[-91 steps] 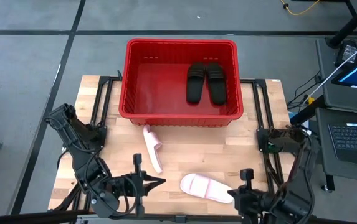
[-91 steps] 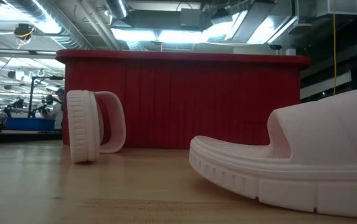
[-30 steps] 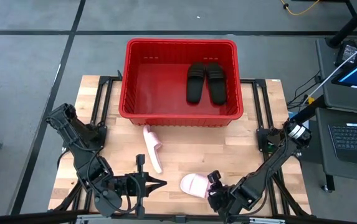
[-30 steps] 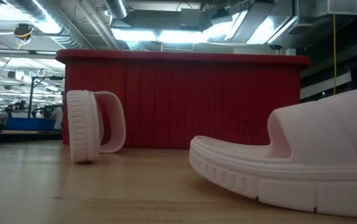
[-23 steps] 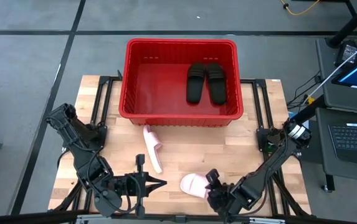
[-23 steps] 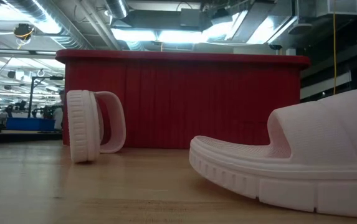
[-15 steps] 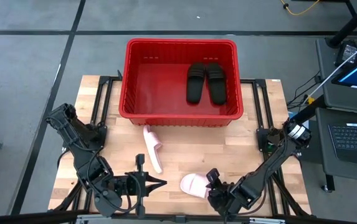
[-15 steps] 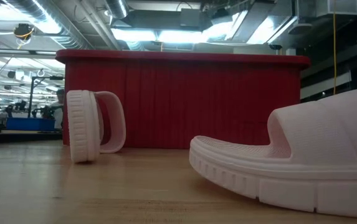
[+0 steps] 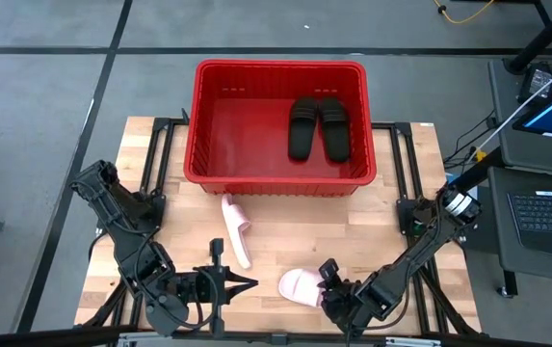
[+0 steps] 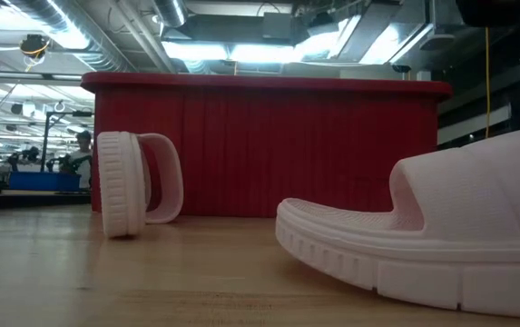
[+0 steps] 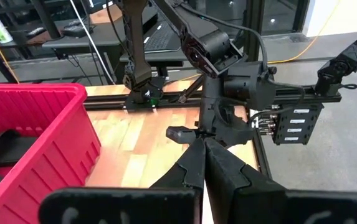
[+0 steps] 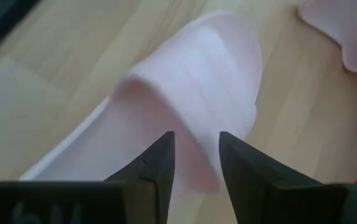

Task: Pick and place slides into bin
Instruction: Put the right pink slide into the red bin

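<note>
The right pincer [image 9: 330,280] is low over the near edge of the tabletop [image 9: 285,237], directly above a pale pink slide [image 12: 190,112] lying flat there. Its two fingers [image 12: 156,165] are parted by a narrow gap and poised over the wide strap — they grip nothing. Just beyond that pincer, toward the bin, the second pink slide [image 9: 236,229] stands on its edge, apart from the first.

Farther out from the pincer the red bin [image 9: 277,69] sits across the far side of the tabletop, and the two black slides [image 9: 318,126] lie side by side inside it, toward its right half.

The left pincer [image 9: 217,282] waits near the front left of the tabletop, well to the side of the right one — its fingers [image 11: 190,168] pressed together, empty.
</note>
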Controlling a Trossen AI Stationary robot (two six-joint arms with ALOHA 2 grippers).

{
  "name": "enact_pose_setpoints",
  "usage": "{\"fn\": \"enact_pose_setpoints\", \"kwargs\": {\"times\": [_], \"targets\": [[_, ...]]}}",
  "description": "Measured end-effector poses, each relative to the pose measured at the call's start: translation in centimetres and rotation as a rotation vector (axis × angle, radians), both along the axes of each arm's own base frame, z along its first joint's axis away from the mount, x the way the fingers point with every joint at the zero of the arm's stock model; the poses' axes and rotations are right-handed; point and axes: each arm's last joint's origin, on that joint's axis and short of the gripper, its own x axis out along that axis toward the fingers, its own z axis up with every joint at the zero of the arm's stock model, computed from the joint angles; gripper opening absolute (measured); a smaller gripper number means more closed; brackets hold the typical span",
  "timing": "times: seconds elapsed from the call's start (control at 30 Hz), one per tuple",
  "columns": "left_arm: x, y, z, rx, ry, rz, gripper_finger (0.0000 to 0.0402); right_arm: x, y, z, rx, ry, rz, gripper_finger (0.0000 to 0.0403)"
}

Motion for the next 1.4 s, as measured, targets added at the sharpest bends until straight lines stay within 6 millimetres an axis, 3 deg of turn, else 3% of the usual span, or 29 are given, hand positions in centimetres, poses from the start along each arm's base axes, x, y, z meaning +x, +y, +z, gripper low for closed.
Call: {"fn": "enact_pose_setpoints", "kwargs": {"times": [0.37, 0.63, 1.4], "targets": [[0.1, 0.1, 0.0, -0.001, -0.001, 0.004, 0.0004, 1.1, -0.8, 0.1, 0.005, -0.013, -0.011, 0.0126], [0.1, 0.1, 0.0, -0.002, 0.000, 0.003, 0.0008, 0.7, -1.6, -0.3, -0.030, 0.090, -0.012, 0.0126], [0.1, 0.1, 0.0, -0.001, 0.001, 0.002, 0.0007, 1.7, -2.3, -0.2, -0.005, 0.035, -0.095, 0.0126]]}}
